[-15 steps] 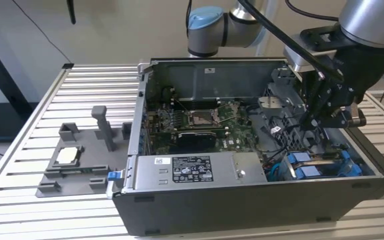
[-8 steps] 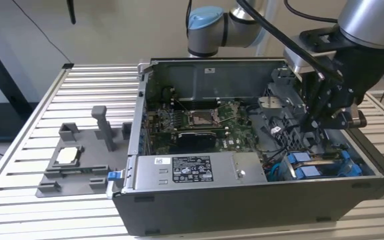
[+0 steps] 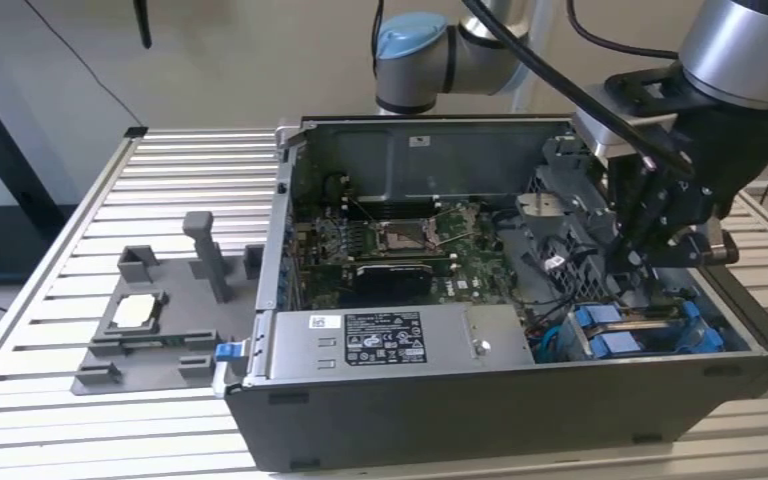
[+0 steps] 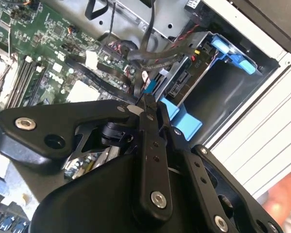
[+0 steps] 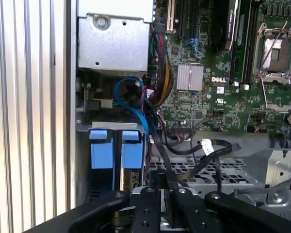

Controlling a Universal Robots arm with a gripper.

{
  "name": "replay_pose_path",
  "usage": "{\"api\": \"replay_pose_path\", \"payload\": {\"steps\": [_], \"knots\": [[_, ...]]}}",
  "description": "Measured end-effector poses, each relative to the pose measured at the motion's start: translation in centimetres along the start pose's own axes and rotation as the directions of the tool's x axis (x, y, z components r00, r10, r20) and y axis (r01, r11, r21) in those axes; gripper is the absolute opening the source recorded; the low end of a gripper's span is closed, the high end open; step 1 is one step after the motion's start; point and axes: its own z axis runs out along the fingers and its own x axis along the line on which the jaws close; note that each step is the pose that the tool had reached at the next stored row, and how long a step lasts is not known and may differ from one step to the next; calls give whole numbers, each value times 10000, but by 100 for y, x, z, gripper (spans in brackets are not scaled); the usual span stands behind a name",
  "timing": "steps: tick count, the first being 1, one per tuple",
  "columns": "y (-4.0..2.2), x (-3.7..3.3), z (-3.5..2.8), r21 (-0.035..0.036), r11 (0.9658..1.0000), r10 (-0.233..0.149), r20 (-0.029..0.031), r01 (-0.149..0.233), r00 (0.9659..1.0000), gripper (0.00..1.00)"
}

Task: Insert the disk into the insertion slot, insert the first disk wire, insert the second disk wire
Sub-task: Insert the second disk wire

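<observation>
While arm hangs over open computer case, claw sits low at case's 3 o'clock end in exterior view, fingers pressed together on black wire. Disk, blue bracket tabs up, seated in insertion slot at case corner, just beside claw. Case stands on slatted tabltop

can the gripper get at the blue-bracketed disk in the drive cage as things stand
Not until it lets go of the black wire. The black gripper hangs inside the open black computer case, right beside the silver-grey disk with bright blue bracket tabs seated in the dark-grey drive cage. Only loose cables run beside it.
</observation>
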Motion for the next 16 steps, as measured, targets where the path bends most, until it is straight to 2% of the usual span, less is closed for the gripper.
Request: {"api": "replay_pose_path", "payload": {"steps": [7,16], "knots": [[-80,42,60,-4,10000,-35,-7,35,10000,16],[-146,131,89,-5,10000,-43,-5,43,10000,16]]}}
